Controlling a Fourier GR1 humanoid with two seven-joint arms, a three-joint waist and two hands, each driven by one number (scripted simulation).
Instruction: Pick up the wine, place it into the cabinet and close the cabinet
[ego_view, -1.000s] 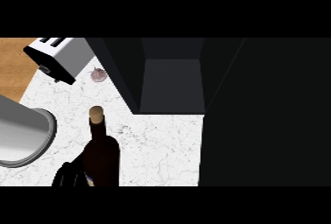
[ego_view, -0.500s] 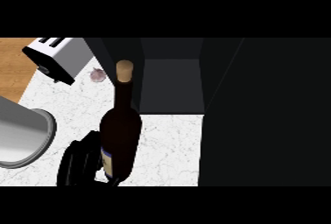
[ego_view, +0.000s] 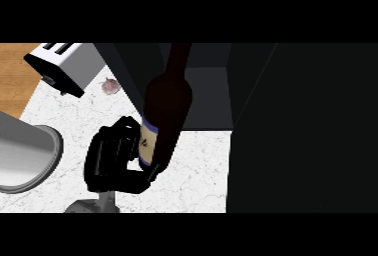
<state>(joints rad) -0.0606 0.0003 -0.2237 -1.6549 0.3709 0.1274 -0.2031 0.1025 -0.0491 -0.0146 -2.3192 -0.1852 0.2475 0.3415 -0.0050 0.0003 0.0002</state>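
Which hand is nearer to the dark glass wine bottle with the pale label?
Left. The left hand is curled round the dark glass wine bottle at its labelled lower end, gripping it from the view's left side. The right hand shows nowhere in the head view.

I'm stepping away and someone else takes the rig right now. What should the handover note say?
Left hand: shut on the wine bottle, gripping its lower body by the label.
Right hand: not in view.
Bottle: held above the counter, tilted, neck pointing over the open cabinet.
Done: wine picked up.
Left: set the bottle inside the cabinet, let go, draw the hand out, close the cabinet.
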